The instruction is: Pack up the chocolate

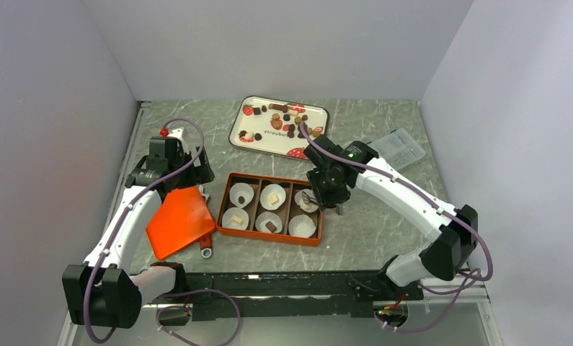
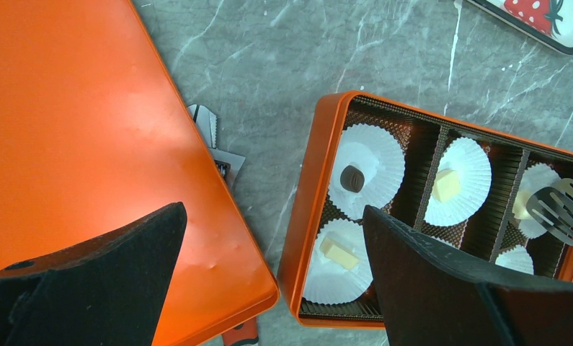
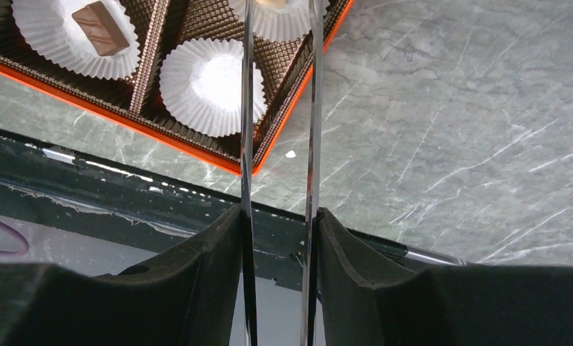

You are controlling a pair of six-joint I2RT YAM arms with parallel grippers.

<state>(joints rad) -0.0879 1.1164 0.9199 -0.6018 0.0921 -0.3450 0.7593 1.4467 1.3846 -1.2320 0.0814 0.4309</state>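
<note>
Grips tongs (image 2: 561, 207) in clenched right hand (image 3: 277, 231) at a cream chocolate (image 2: 521, 204) in the box's (image 2: 308, 209) corner cup (image 2: 539, 180), holds left hand (image 2: 272, 213) released above lid (image 2: 89, 130); may snag cup on lifting and flip chocolate onto counter (image 2: 283, 72).

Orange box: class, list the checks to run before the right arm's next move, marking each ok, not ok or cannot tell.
1. The tongs sit clamped in the right gripper: ok.
2. Their tips are over the far-right cup of the orange box: ok.
3. The piece there is released: cannot tell.
4. The near-right cup is filled: not ok, empty.
5. The left gripper is open, off the box: ok.
6. More chocolate waits on the tray: ok.
</note>
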